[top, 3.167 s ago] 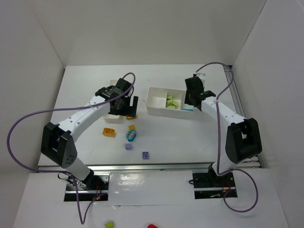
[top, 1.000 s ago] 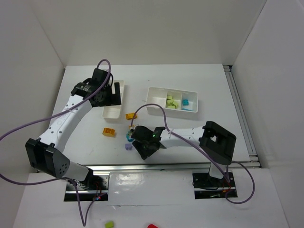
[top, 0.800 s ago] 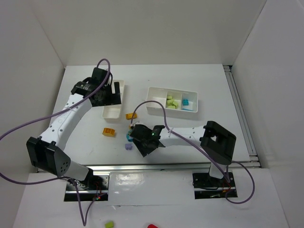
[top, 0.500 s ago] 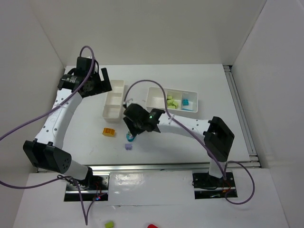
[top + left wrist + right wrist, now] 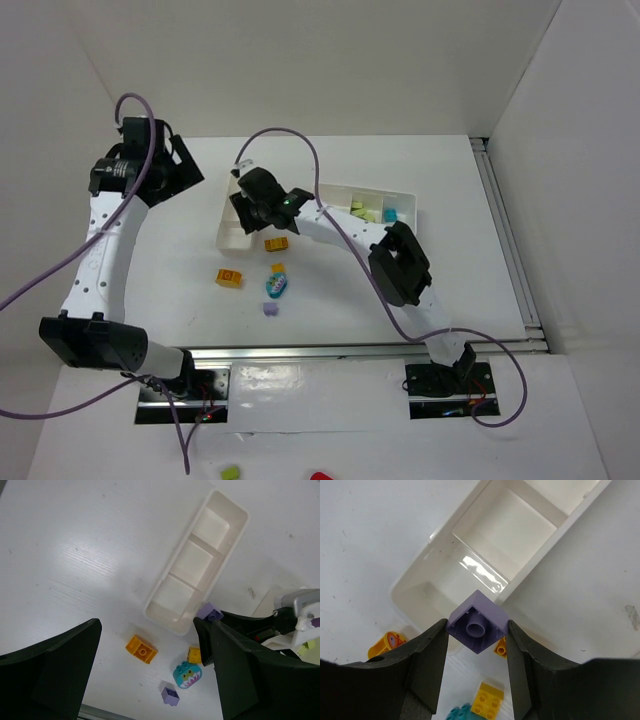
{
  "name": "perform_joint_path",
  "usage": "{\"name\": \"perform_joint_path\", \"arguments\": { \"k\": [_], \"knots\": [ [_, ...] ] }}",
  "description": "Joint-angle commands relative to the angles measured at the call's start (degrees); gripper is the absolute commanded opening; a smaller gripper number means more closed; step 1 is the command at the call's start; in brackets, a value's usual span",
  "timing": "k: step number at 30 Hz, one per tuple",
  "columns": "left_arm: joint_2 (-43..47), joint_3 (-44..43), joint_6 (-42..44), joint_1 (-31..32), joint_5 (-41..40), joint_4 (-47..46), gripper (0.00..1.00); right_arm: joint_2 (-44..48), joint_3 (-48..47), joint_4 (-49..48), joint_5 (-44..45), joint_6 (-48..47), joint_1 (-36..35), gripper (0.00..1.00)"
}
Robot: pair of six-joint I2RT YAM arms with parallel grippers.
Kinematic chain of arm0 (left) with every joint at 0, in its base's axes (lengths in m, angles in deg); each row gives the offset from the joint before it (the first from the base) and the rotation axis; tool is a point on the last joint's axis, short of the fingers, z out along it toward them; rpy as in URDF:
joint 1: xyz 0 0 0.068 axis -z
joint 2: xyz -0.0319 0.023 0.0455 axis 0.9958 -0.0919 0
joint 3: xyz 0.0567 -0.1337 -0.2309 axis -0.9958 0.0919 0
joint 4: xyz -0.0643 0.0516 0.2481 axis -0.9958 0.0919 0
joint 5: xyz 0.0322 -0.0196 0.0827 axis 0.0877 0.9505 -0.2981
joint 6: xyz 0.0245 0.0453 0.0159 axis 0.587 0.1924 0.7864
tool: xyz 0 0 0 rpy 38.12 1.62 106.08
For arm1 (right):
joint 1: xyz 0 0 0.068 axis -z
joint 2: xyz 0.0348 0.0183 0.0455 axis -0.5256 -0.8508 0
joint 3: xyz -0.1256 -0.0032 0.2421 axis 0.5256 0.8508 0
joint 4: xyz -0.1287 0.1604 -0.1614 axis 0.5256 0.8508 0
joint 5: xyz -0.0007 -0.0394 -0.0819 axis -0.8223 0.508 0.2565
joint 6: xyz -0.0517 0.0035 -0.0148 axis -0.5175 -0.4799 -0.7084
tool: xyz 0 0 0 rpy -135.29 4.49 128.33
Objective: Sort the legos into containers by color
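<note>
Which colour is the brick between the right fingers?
Purple; the brick shows best in the right wrist view.

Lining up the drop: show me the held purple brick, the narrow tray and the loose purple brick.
held purple brick [image 5: 477,621], right wrist view, its underside.
narrow tray [image 5: 192,562], left wrist view, middle compartment floor.
loose purple brick [image 5: 270,309], top view, its top face.

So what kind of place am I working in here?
Probably a robot test cell: white walls box in the table, a metal rail edges it, legos are laid out for sorting.
</note>
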Motion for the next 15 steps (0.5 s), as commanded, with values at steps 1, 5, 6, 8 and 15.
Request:
{"name": "perform_joint_path", "arguments": {
  "k": [1,5,6,8,15],
  "knots": [
    [2.7,-2.9,-2.9,-1.8,-1.5,1.5,0.98,-1.7,-4.6,-4.1,-3.6,-0.4,0.0,0.49],
    [2.7,-3.0,-3.4,-3.0,0.4,1.5,0.98,-4.3,-7.1,-4.1,-5.6,-0.4,-0.5,0.54],
    [2.7,-2.4,-3.4,-3.0,1.2,1.5,0.98,-4.9,-7.6,-4.1,-5.6,-0.4,-0.5,0.57],
    [2.7,-1.9,-3.4,-3.6,1.9,1.5,0.98,-5.6,-8.7,-4.8,-5.6,-0.4,-0.5,0.65],
    [2.7,-0.7,-2.3,-3.6,2.9,1.5,0.98,-3.6,-7.6,-3.2,-3.4,-0.4,-0.5,0.83]
  ]
}}
